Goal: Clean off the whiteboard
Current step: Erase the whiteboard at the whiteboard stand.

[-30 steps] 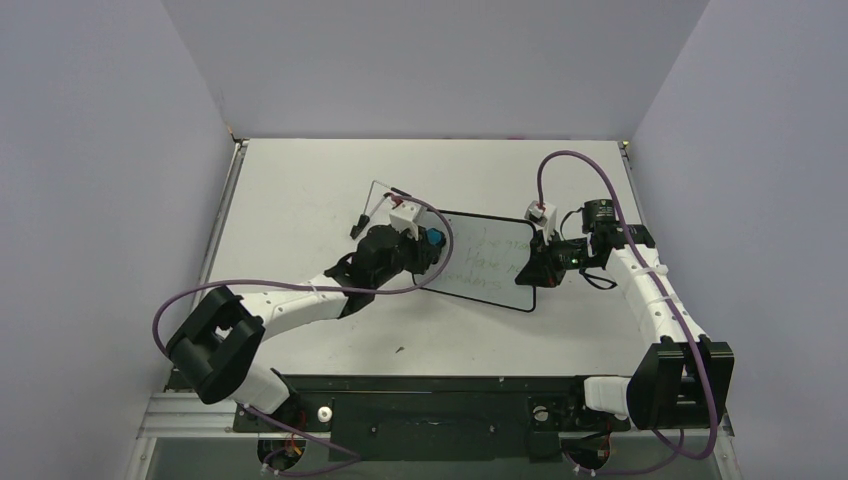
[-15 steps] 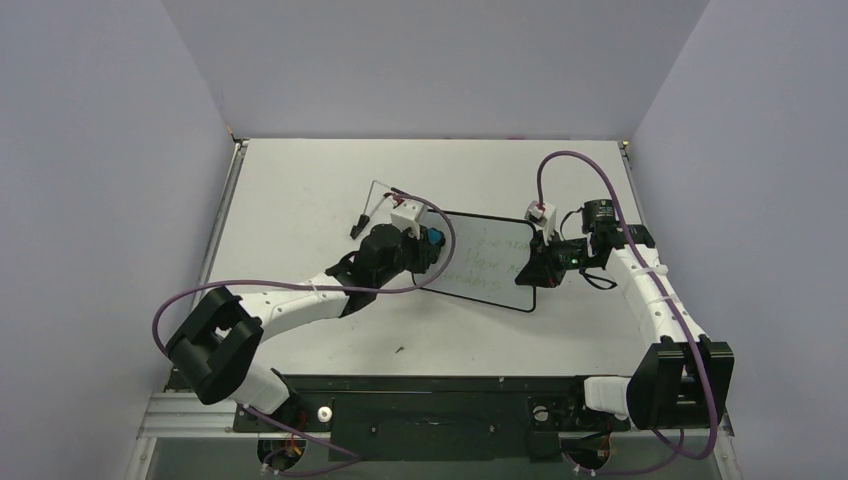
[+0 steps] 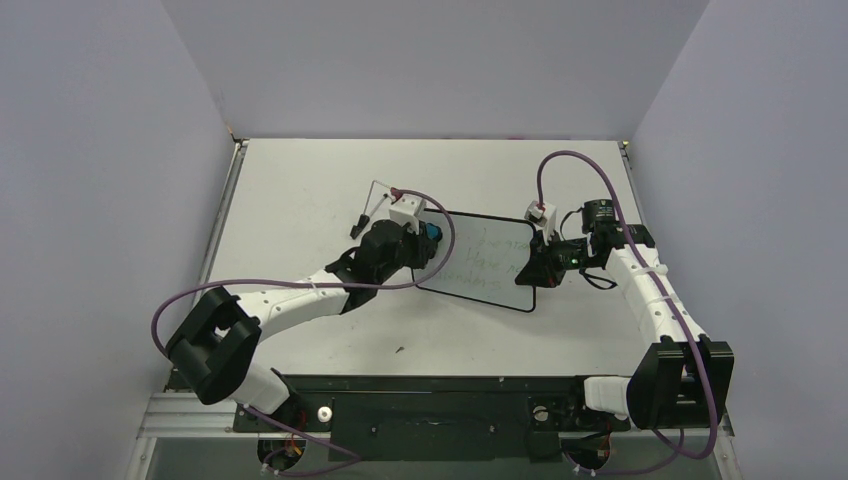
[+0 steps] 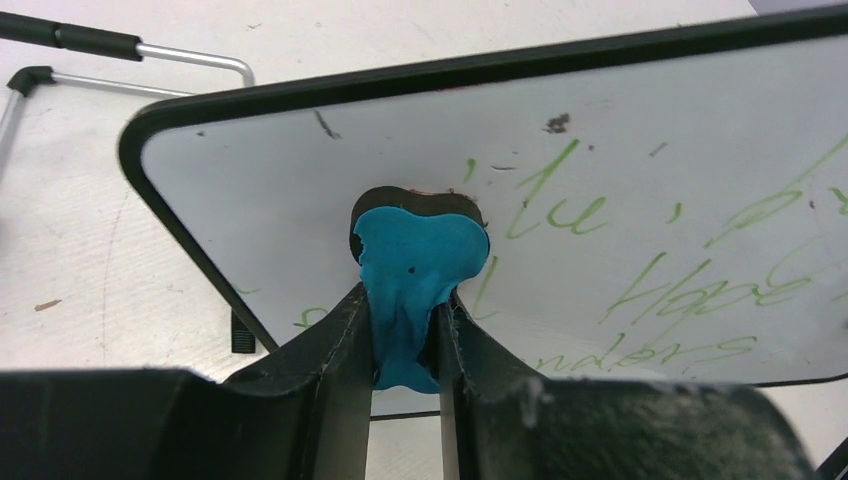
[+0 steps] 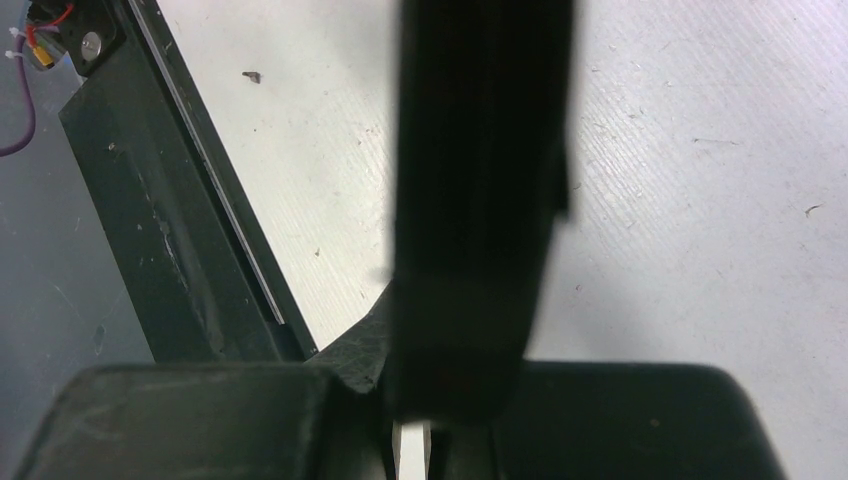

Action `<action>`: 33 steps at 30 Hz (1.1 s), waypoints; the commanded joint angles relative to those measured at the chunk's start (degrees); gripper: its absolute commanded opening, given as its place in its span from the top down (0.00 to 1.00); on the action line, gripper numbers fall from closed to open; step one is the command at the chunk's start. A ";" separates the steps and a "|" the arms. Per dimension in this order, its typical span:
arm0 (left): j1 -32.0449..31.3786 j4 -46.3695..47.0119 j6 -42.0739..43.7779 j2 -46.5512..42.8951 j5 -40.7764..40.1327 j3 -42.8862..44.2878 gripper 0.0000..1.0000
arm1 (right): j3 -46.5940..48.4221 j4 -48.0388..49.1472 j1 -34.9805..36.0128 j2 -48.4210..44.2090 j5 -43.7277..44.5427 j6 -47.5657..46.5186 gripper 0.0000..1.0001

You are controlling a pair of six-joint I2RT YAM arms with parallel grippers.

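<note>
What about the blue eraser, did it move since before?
Yes, slightly: the eraser in the left gripper slid toward the whiteboard's far left corner, nearer the wire stand.

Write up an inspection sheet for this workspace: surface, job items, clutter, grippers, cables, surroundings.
Surface: white table, a few dark specks.
Job's things: whiteboard bearing green handwriting, bare near its left corner; blue eraser at that end, apparently touching it.
Clutter: wire stand beyond the board's left end.
Grippers: left gripper shut on the blue eraser; right gripper shut on the whiteboard's right edge.
Cables: purple cables along each arm, the right one looping high.
Surroundings: plain pale walls on three sides; black rail at the near edge.
</note>
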 commanded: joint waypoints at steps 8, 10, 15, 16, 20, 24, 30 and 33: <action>2.19 1.80 -3.15 -1.59 1.49 2.72 1.00 | 0.82 -1.09 0.60 0.22 -3.18 -2.66 1.00; 2.33 1.33 -2.85 -1.07 2.84 3.25 1.00 | 0.75 -1.06 0.64 0.25 -3.19 -2.66 1.00; -0.17 4.44 0.55 -1.53 3.94 2.50 1.00 | 0.82 -1.07 0.59 0.30 -3.27 -2.70 1.00; 1.18 4.37 -0.61 -1.36 4.19 2.52 1.00 | 0.81 -1.04 0.57 0.23 -3.21 -2.72 1.00; 1.96 3.58 -1.29 -0.78 4.83 2.86 1.00 | 0.76 -1.03 0.62 0.12 -3.19 -2.75 1.00; -0.87 2.35 3.03 -0.97 2.25 3.76 1.00 | 0.86 -1.04 0.65 0.32 -3.18 -2.75 1.00; -0.06 2.55 1.12 -1.20 4.06 4.30 1.00 | 0.72 -1.04 0.59 0.23 -3.15 -2.75 1.00; 0.47 -0.28 -0.17 -0.75 2.37 5.66 1.00 | 0.88 -1.04 0.60 0.35 -3.16 -2.75 1.00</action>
